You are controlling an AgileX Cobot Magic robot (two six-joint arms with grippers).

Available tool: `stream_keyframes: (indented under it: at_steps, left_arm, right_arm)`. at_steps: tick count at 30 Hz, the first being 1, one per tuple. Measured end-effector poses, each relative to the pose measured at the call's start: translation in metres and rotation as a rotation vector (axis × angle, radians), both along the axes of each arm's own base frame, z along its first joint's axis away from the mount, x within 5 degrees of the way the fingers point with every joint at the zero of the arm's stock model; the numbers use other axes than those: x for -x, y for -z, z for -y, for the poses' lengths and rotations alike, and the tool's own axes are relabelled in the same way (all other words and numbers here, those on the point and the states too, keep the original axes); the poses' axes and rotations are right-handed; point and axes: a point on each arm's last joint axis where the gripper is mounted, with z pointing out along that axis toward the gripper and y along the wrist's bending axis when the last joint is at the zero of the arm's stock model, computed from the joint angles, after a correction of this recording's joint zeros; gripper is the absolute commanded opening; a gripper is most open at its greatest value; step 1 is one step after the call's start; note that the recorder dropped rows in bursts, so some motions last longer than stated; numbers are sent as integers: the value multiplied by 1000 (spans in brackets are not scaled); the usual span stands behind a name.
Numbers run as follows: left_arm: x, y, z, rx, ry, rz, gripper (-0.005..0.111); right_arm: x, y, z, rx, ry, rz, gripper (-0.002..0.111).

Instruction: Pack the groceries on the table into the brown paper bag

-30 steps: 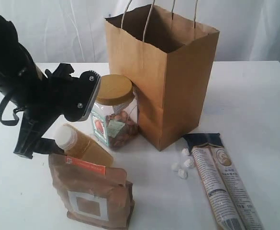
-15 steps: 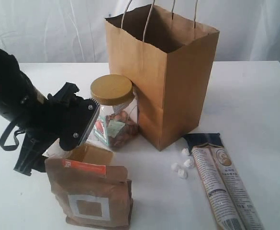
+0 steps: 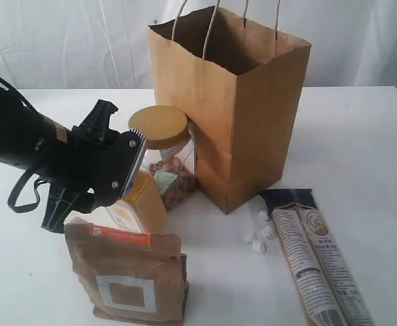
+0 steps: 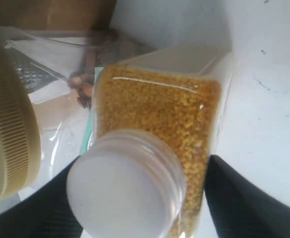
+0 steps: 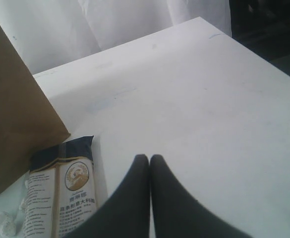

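**Item in hand:** yellow-grain bottle [image 3: 146, 199], L half of table [image 3: 361, 149], just behind brown pouch [image 3: 131, 275], which stands at near edge.

**Grip:** left gripper [image 4: 137, 203], fingers part-open, clamped either side of bottle's neck end by white cap [image 4: 126, 186].

**Axis:** tilted, cap end at gripper, base pointing away & down. Base hidden by pouch, so table contact can't be told.

**Key relation:** brown paper bag [image 3: 252, 129] stands mid-table toward far edge, to R of the gripper & beyond it. Mouth is open upward, well above bottle. The gold-lidded jar [image 3: 163, 159] sits between, just beside bag's L wall. Bottle prob. has to rise over that lid. L arm is the nearer.

**Other arm:** right gripper [image 5: 149, 193], fingers pressed together, empty, over bare table near long packet [image 5: 60, 198].

**Writing:**
- Pouch: orange strip, white square, text illegible.
- Packet: round emblem, dense print, too small to read.
- Jar label: red/green, unreadable.
- No brand made out.
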Motion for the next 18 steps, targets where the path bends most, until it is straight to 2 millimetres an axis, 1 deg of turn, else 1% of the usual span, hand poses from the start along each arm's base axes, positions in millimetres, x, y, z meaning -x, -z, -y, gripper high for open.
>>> stream_keyframes:
  at_steps: [4,6,7,8,11,13,18]
  left_arm:
    - [0,0,0,14,-20,-7,39]
    - [0,0,0,17,-25,-10,46]
    - [0,0,0,18,-28,-13,50]
    - [0,0,0,19,-30,-13,60]
    - [0,0,0,21,-35,-17,81]
    - [0,2,0,20,-39,-25,88]
    - [-3,12,2,13,-56,-57,89]
  right_arm:
    - [0,0,0,0,0,0,0]
    - [0,0,0,0,0,0,0]
    - [0,0,0,0,0,0,0]
    - [0,0,0,0,0,0,0]
    - [0,0,0,0,0,0,0]
    - [0,0,0,0,0,0,0]
    - [0,0,0,0,0,0,0]
